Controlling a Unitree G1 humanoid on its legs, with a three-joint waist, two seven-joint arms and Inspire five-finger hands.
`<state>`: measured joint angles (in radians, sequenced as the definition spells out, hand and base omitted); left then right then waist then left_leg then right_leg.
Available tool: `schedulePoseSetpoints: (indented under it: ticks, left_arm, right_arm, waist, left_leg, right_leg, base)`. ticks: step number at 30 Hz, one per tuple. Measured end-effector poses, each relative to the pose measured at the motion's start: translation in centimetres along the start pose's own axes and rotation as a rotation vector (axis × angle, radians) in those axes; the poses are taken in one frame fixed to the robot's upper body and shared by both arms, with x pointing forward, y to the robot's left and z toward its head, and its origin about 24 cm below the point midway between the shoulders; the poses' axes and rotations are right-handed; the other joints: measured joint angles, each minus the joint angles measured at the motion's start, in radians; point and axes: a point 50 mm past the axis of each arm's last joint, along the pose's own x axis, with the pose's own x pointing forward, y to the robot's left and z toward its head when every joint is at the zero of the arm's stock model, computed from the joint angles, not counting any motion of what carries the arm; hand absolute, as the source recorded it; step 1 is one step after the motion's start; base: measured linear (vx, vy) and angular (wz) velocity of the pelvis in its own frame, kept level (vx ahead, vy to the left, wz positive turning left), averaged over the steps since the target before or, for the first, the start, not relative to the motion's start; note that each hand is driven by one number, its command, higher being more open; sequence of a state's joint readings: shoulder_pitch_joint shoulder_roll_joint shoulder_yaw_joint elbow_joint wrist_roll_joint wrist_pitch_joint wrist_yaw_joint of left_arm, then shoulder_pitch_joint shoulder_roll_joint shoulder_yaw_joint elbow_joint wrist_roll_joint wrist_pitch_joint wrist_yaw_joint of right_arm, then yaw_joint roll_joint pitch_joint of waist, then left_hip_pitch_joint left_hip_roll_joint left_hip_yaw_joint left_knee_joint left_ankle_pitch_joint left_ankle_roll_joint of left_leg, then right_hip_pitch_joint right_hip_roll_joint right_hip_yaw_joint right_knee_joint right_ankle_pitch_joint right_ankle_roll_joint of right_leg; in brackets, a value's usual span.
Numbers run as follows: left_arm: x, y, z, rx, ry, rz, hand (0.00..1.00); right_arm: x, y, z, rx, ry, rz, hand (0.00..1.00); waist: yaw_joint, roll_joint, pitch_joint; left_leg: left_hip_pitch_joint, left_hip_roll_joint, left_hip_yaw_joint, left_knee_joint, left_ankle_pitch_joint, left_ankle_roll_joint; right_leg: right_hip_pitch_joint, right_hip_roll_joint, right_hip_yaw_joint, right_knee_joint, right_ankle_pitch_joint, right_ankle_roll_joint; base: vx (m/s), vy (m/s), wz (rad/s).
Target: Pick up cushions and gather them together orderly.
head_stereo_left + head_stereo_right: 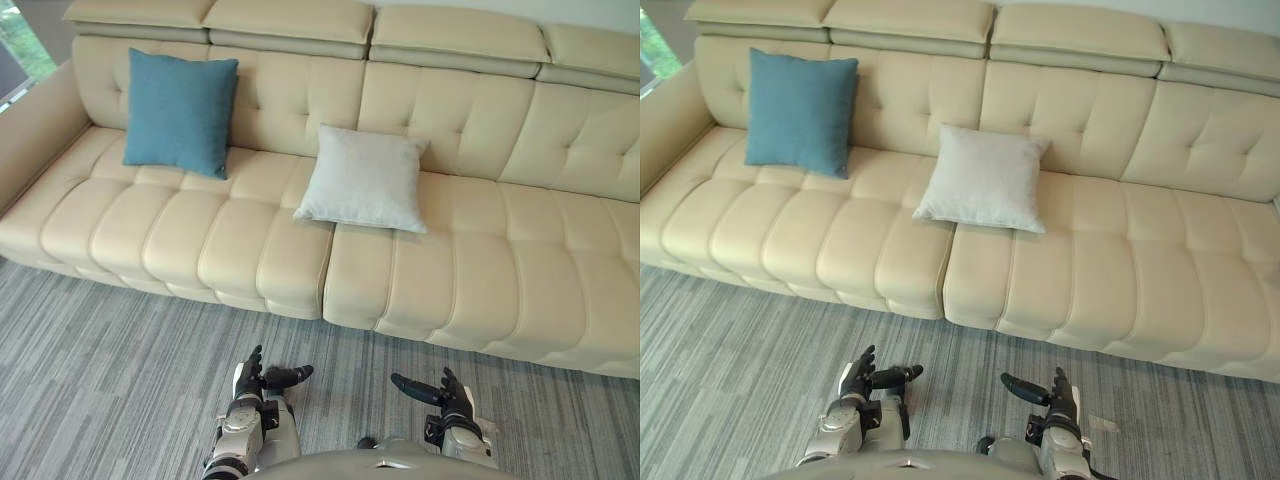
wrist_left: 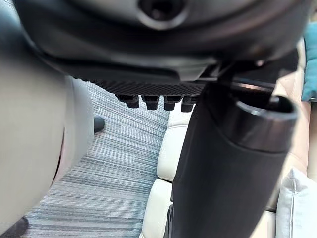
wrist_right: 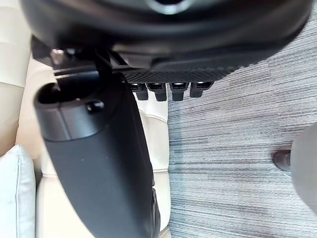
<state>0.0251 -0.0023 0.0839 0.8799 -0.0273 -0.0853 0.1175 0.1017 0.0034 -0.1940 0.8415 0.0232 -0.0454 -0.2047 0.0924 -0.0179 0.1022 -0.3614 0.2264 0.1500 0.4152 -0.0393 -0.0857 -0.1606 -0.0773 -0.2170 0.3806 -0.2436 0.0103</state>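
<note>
Teal cushion [image 1: 180, 112]; pale grey cushion [image 1: 364, 179]; cream tufted sofa [image 1: 480, 270]; grey striped carpet [image 1: 110, 380].

A sofa [image 1: 480, 270] spans the far side, with the floor [image 1: 120, 370] in front of it. The left cushion [image 1: 180, 110] stands on the seat against the backrest near the sofa's left end. The middle cushion [image 1: 365, 178] leans on the backrest to its right, well apart. The left hand [image 1: 250, 380] and right hand [image 1: 450, 395] hover side by side over the floor.
</note>
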Motion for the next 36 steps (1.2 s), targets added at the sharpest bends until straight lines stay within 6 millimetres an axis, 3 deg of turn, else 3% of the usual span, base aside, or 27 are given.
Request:
schedulePoseSetpoints:
  ticks: [2,4,7,10,14,20,21,22,23,25,27,29,31,32,33,34,35,36]
  left_arm:
    - [0.0,0.0,-0.2,0.000,0.008,0.002,1.00]
    - [-0.1,0.0,-0.8,-0.001,0.036,0.003,1.00]
    - [-0.3,1.1,-1.4,0.019,0.054,0.030,1.00]
    - [-0.4,1.3,-2.2,0.026,0.089,0.033,1.00]
    - [-0.6,1.8,-3.0,0.064,0.130,0.043,1.00]
    - [-0.4,1.9,-3.3,0.094,0.153,0.041,1.00]
    - [-0.3,1.8,-3.1,0.093,0.152,0.039,1.00]
    - [-0.4,1.7,-3.1,0.091,0.152,0.038,1.00]
    - [-0.3,1.6,-3.1,0.090,0.153,0.033,1.00]
    - [-0.4,1.2,-3.2,0.091,0.156,0.023,1.00]
    - [-0.5,1.6,-3.5,0.097,0.164,0.026,1.00]
    - [-0.4,1.7,-3.3,0.113,0.154,0.020,1.00]
    - [-0.3,1.8,-3.0,0.118,0.146,0.018,1.00]
    - [-0.4,1.7,-3.1,0.114,0.149,0.016,1.00]
    - [-0.3,1.7,-2.9,0.112,0.131,0.019,1.00]
    - [-0.2,1.8,-2.4,0.112,0.111,0.021,1.00]
    - [-0.3,1.8,-2.4,0.109,0.108,0.020,1.00]
    - [-0.3,1.6,-2.3,0.105,0.104,0.016,1.00]
  right_arm:
    - [0.0,0.3,0.0,0.003,0.002,0.008,1.00]
    - [-0.1,0.6,-0.3,0.008,0.014,0.017,1.00]
    - [-0.7,1.8,-1.7,0.027,0.067,0.053,1.00]
    - [-0.8,1.2,-2.6,0.043,0.104,0.032,1.00]
    - [-0.7,0.8,-2.6,0.066,0.118,0.012,1.00]
    - [-0.2,0.8,-2.2,0.077,0.129,0.008,1.00]
    - [0.2,0.9,-1.5,0.070,0.114,0.013,1.00]
    - [0.4,0.9,-1.1,0.065,0.105,0.016,1.00]
    - [0.5,0.9,-0.7,0.064,0.097,0.016,1.00]
    - [0.8,0.2,-0.3,0.058,0.087,-0.001,1.00]
    - [0.8,-0.1,-0.5,0.054,0.093,-0.009,1.00]
    - [0.6,-0.5,-1.2,0.048,0.112,-0.018,1.00]
    - [0.4,-1.4,-2.0,0.052,0.137,-0.041,1.00]
    - [0.4,-1.8,-2.1,0.060,0.139,-0.055,1.00]
    - [0.4,-2.0,-2.2,0.074,0.142,-0.067,1.00]
    - [0.3,-2.2,-2.4,0.088,0.149,-0.079,1.00]
    - [0.4,-2.3,-2.2,0.091,0.142,-0.089,1.00]
    - [0.4,-2.4,-2.1,0.107,0.137,-0.096,1.00]
  waist:
    - [-0.001,0.003,-0.001]
    - [-0.003,0.003,-0.002]
    - [-0.022,-0.029,-0.035]
    - [-0.036,-0.027,-0.061]
    - [-0.040,-0.012,-0.066]
    - [-0.042,-0.010,-0.065]
    - [-0.040,0.000,-0.059]
    - [-0.041,0.002,-0.058]
    - [-0.045,0.011,-0.048]
    - [-0.044,0.026,-0.037]
    - [-0.047,0.034,-0.032]
    - [-0.050,0.041,-0.021]
    - [-0.052,0.050,-0.011]
    - [-0.052,0.059,0.000]
    - [-0.053,0.065,0.020]
    - [-0.050,0.058,0.037]
    - [-0.048,0.061,0.039]
    - [-0.049,0.060,0.041]
  left_leg:
    - [0.022,-0.007,-0.063,0.106,-0.121,-0.006]
    - [0.068,-0.017,-0.068,0.067,-0.168,-0.020]
    - [0.112,-0.053,-0.009,-0.009,-0.151,-0.004]
    - [0.133,-0.081,0.033,-0.061,-0.141,0.012]
    - [0.175,-0.085,0.097,-0.088,-0.137,0.013]
    - [0.218,-0.067,0.150,-0.130,-0.130,0.021]
    - [0.233,-0.049,0.192,-0.158,-0.126,0.020]
    - [0.242,-0.039,0.232,-0.176,-0.118,0.019]
    - [0.254,-0.029,0.274,-0.189,-0.113,0.018]
    - [0.308,-0.017,0.352,-0.209,-0.108,0.008]
    - [0.349,-0.016,0.377,-0.209,-0.109,0.000]
    - [0.347,0.020,0.352,-0.133,-0.112,-0.001]
    - [0.304,0.087,0.292,0.046,-0.123,0.013]
    - [0.264,0.130,0.242,0.178,-0.114,0.029]
    - [0.234,0.153,0.181,0.292,-0.079,0.079]
    - [0.188,0.152,0.113,0.400,-0.056,0.089]
    - [0.153,0.124,0.077,0.451,-0.102,0.053]
    - [0.128,0.093,0.059,0.458,-0.136,0.050]
  right_leg:
    - [-0.019,-0.008,0.026,0.009,0.019,0.021]
    - [-0.014,-0.008,0.065,-0.002,0.036,0.050]
    - [0.007,-0.031,0.107,-0.096,0.096,0.073]
    - [0.029,-0.045,0.148,-0.206,0.167,0.084]
    - [0.042,-0.037,0.219,-0.278,0.218,0.094]
    - [0.033,-0.004,0.288,-0.368,0.306,0.067]
    - [0.020,0.018,0.202,-0.402,0.369,0.027]
    - [0.019,0.025,0.118,-0.427,0.393,-0.004]
    - [0.016,0.017,-0.010,-0.425,0.365,-0.053]
    - [0.006,-0.013,-0.181,-0.354,0.321,-0.087]
    - [0.007,-0.001,-0.127,-0.331,0.316,-0.033]
    - [0.005,0.020,-0.094,-0.301,0.284,-0.034]
    - [0.009,0.047,-0.061,-0.256,0.244,-0.048]
    - [0.014,0.066,-0.049,-0.221,0.219,-0.061]
    - [0.033,0.083,-0.034,-0.199,0.198,-0.074]
    - [0.049,0.092,-0.003,-0.184,0.182,-0.089]
    - [0.053,0.094,0.020,-0.180,0.177,-0.096]
    - [0.054,0.094,0.041,-0.184,0.176,-0.097]
  base:
    - [-0.14,0.227,-0.27]
    - [-0.13,0.271,-0.42]
    - [-0.07,0.192,-0.40]
    - [-0.03,0.152,-0.31]
    - [0.02,0.062,-0.54]
    - [0.06,-0.009,-0.68]
    - [-0.01,-0.056,-1.22]
    - [-0.04,-0.143,-1.29]
    - [-0.04,-0.118,-0.94]
    - [0.02,-0.060,-1.09]
    - [0.04,-0.057,-0.96]
    - [0.00,-0.172,-0.68]
    - [0.01,-0.266,-0.52]
    - [0.04,-0.209,-0.47]
    - [0.04,-0.230,-0.66]
    - [0.04,-0.148,-0.68]
    - [0.06,-0.119,-0.70]
    - [0.05,-0.054,-0.65]
